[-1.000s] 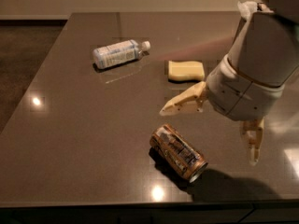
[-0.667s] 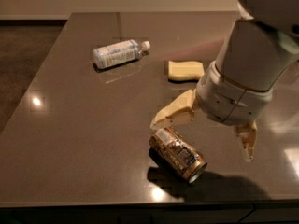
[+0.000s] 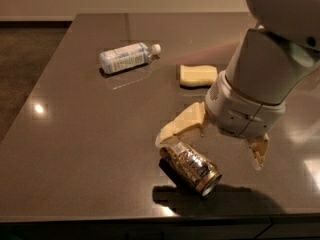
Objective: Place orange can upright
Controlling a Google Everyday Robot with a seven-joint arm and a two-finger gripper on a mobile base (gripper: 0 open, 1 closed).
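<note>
Gripper [image 3: 210, 149], fingers [image 3: 181, 127] apart, above sideways orange can [image 3: 192, 166]

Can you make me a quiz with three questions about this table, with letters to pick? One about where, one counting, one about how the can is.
1. Where is the gripper?
A. on the floor
B. close over the orange can
C. at the far corner

2. How many things lie on the table?
A. one
B. three
C. five

3. How is the orange can?
A. standing up
B. lying on its side
C. squashed flat

Answers:
1 B, its open fingers are still above the can.
2 B, can, bottle, yellow sponge.
3 B, its round end points sideways.
</note>
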